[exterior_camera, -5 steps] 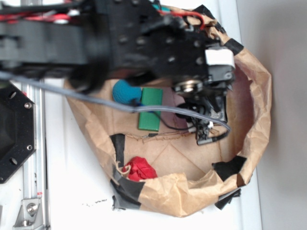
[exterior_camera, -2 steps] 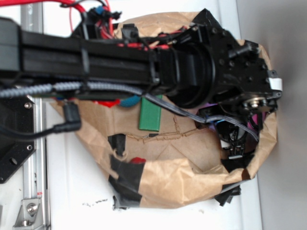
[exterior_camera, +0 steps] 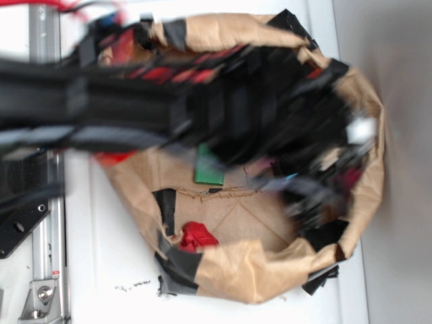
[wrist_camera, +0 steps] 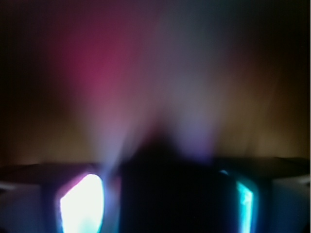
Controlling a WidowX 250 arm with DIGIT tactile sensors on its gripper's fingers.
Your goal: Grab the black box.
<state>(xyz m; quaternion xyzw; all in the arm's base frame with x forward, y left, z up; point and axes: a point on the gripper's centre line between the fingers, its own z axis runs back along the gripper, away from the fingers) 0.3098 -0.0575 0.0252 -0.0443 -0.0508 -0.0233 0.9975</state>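
Pincer (exterior_camera: 317,202) blurred over paper bag (exterior_camera: 270,270)

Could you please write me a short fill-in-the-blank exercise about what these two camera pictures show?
1. The toys lie inside a nest of brown ____ patched with black tape.
2. The crumpled cloth near the nest's lower rim is ____.
3. The flat block peeking out under the arm is ____.
4. The arm looks smeared in the exterior view because it is ____.

Missing words: paper; red; green; moving
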